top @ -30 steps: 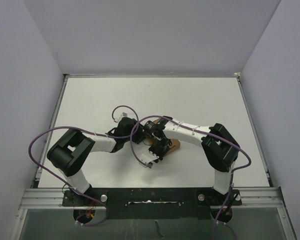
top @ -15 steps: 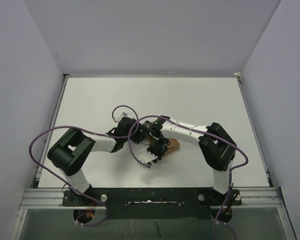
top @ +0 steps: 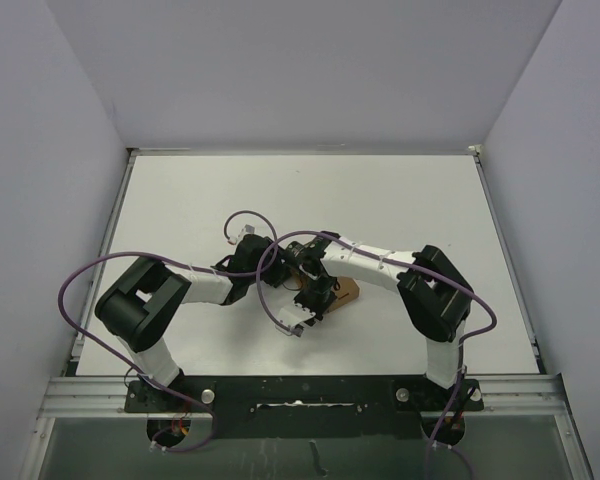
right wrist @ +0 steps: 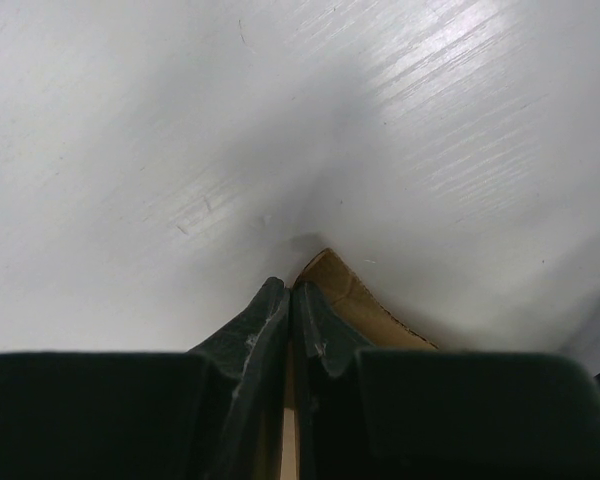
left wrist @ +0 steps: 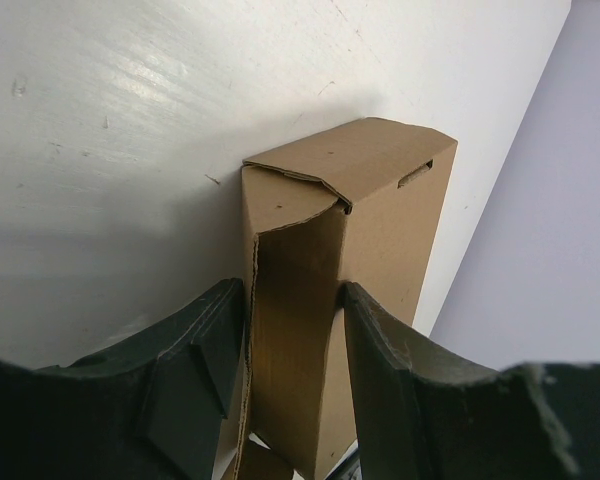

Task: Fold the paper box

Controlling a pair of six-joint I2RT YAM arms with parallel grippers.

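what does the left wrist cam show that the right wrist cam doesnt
Only the left wrist view shows the paper box as a folded body, with a closed end flap and a small slot, and the left gripper with a finger against each side of it. Only the right wrist view shows the right gripper pinched nearly shut on a thin cardboard edge, with one brown corner poking past the fingertips. Both show the white table and brown cardboard held between fingers.

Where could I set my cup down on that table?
The far half of the table, up to the back wall, is bare; so is the strip along its right edge. The middle is crowded: the left gripper and right gripper clamp the box there.
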